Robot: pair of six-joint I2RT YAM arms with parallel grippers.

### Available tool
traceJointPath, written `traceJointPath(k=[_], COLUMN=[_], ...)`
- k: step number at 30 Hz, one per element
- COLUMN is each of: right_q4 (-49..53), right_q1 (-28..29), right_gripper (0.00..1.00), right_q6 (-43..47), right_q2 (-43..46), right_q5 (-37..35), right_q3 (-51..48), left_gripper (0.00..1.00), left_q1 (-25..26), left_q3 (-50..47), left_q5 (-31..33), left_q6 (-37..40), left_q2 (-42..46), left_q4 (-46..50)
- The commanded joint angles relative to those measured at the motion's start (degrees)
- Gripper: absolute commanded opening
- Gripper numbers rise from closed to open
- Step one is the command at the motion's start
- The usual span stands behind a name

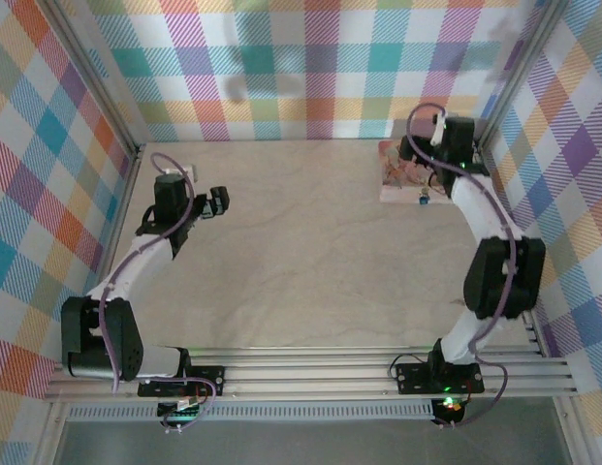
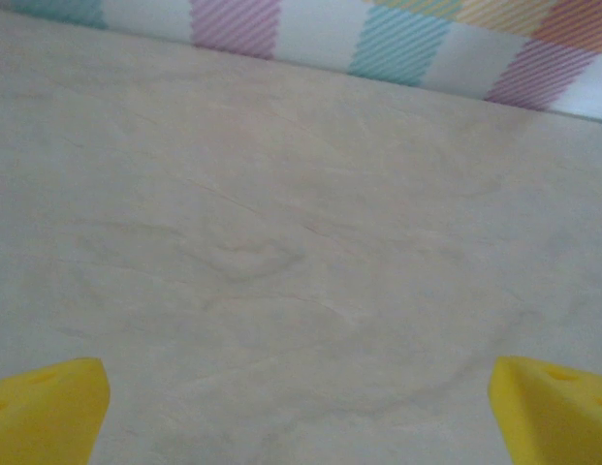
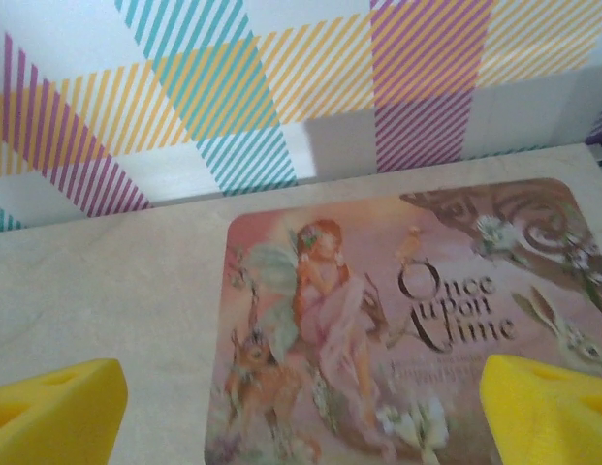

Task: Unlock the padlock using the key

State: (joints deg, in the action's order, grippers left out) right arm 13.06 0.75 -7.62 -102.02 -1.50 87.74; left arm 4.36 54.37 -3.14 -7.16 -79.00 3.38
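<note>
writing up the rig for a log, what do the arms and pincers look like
Both the left arm and right arm have white links joined by black joint housings. A purple cable loops along each. The left pincer and right pincer have blocky yellow fingertips. A green light glows at the right arm's base.

Padlock (image 1: 424,201): tiny, dark blue-teal body with a small silvery part. It sits in the upper right of the overhead frame, at the lower edge of the pink tin (image 1: 390,184). Too small to read its orientation or shackle state.
</note>
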Motion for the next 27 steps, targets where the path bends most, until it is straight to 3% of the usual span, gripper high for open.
traceJointPath(k=[1,12,21,27], right_q4=[18.0,31.3,34.0,31.0], right_q1=[1.6,8.3,16.2,21.8], right_gripper=[0.93,0.89,0.82,0.81], right_q6=[-1.9,1.2,3.7,-1.8], right_q2=[-7.9,-27.7,-27.8,-24.9], right_q5=[1.1,1.2,3.9,8.3], right_q3=[7.4,30.4,27.5,22.1], left_gripper=[0.96,0.9,0.9,0.89], left_q1=[0.9,8.7,9.1,9.2], left_q3=[3.7,2.9,0.3,3.3], left_q5=[-9.3,-10.4,-10.8,-11.1], left_q6=[-7.3,-14.8,-17.8,-17.8], left_q2=[-4.0,-7.5,-8.3,-9.9], left_q4=[11.4,15.3,11.2,14.6])
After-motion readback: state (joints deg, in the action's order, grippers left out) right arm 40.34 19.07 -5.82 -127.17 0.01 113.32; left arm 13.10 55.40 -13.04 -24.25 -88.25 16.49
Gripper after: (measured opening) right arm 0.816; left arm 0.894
